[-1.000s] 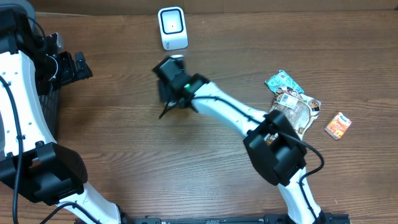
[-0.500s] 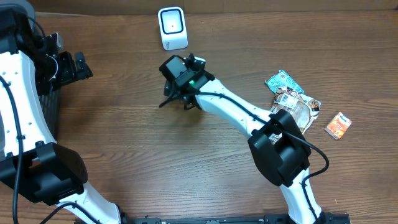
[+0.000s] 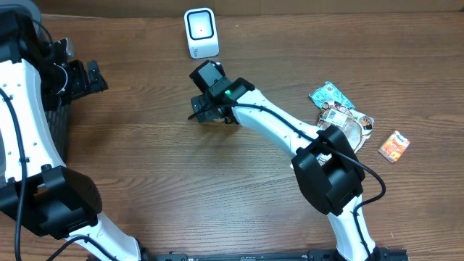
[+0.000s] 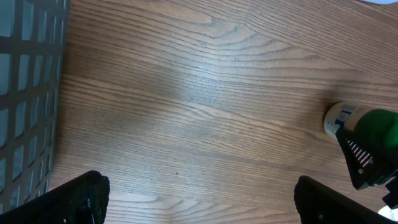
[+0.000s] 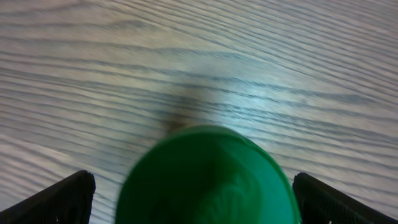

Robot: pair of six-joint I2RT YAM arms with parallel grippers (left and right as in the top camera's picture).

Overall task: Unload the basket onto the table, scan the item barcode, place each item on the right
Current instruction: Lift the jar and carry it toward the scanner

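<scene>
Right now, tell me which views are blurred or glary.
Right wrist: the green cap fills the foreground, soft and out of focus. Left wrist: sharp, with a pale sheen on the table. Overhead: crisp, evenly lit.

A mock shop checkout: scanner [image 3: 201, 32], snack packets [image 3: 341, 116], wood-grain table [image 3: 181, 188].

Top-down overhead; right wrist near table [image 3: 145, 181]

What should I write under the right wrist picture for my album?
A round green lid sits between wide-open fingers over the wooden table.
</scene>
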